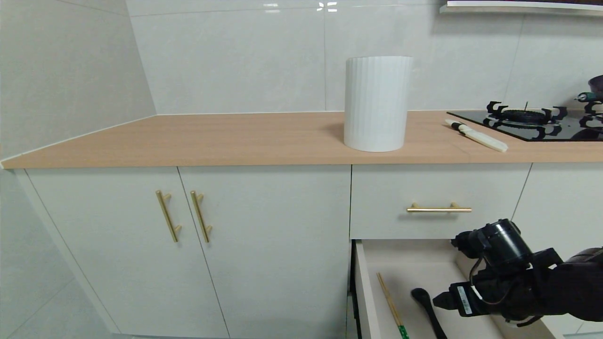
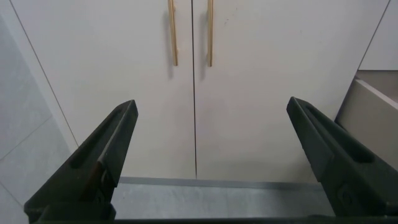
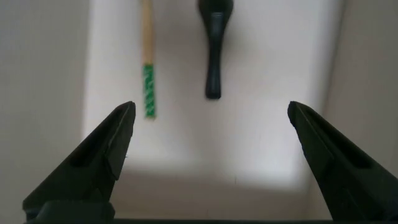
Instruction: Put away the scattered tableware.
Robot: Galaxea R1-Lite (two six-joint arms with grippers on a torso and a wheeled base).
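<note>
Right gripper (image 3: 209, 112), wide and empty, hovered above open drawer (image 1: 365, 282) containing chopsticks (image 1: 390, 301) and black spoon (image 1: 426, 303); left gripper (image 2: 211, 104) likewise wide.

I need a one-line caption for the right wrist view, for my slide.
Open right gripper above the open drawer, with chopsticks and a black spoon lying inside.

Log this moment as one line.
right gripper open above open drawer | chopsticks, black spoon inside | knife on countertop | left gripper open
</note>
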